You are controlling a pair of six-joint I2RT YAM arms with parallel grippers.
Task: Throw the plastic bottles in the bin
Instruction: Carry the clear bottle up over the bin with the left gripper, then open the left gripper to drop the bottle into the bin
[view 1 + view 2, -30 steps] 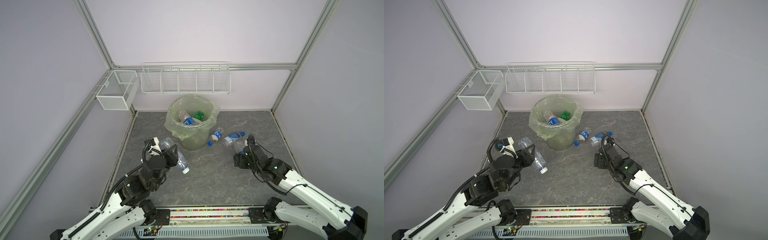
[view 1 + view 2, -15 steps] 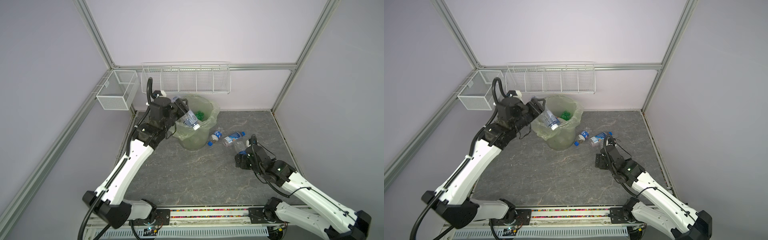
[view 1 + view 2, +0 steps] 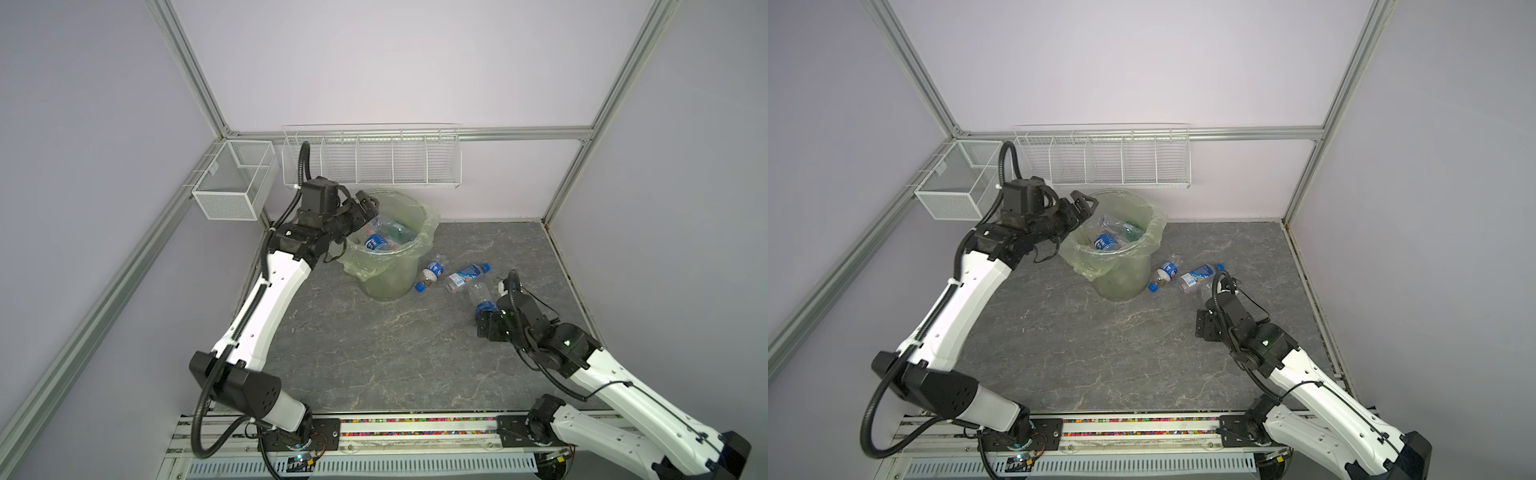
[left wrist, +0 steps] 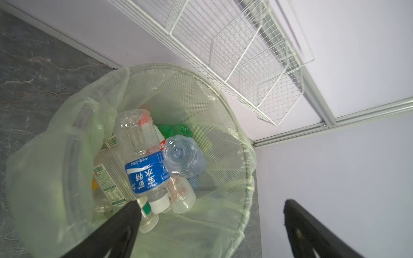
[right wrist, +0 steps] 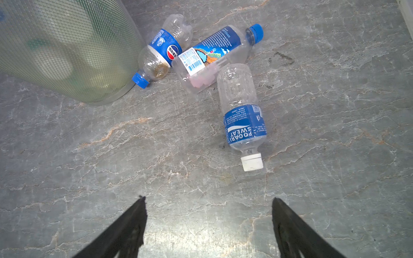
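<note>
Jaws of the left end effector [image 4: 211,203] stand wide apart over the mouth of the bin [image 4: 190,89], with nothing between them. Inside the bag-lined bin several plastic bottles lie piled. A clear bottle with a blue label [image 4: 146,176] is on top and an upturned clear bottle [image 4: 183,158] touches it. A green bottle [image 4: 176,130] lies deeper, with clear ones printed in white and red around them. In both top views the bin stands at the back of the tabletop [image 3: 374,353], below the wire baskets [image 3: 370,160] on the wall.

Jaws of the right end effector [image 5: 209,199] are likewise spread wide and hold nothing, low over the tabletop. Ahead of it lies the Pocari Sweat bottle [image 5: 243,116], white cap toward the end effector. Its base is just beside the Artesian bottle [image 5: 214,49], which touches the Pepsi bottle [image 5: 163,51]. The Pepsi bottle's blue cap lies just beside the bin's foot.
</note>
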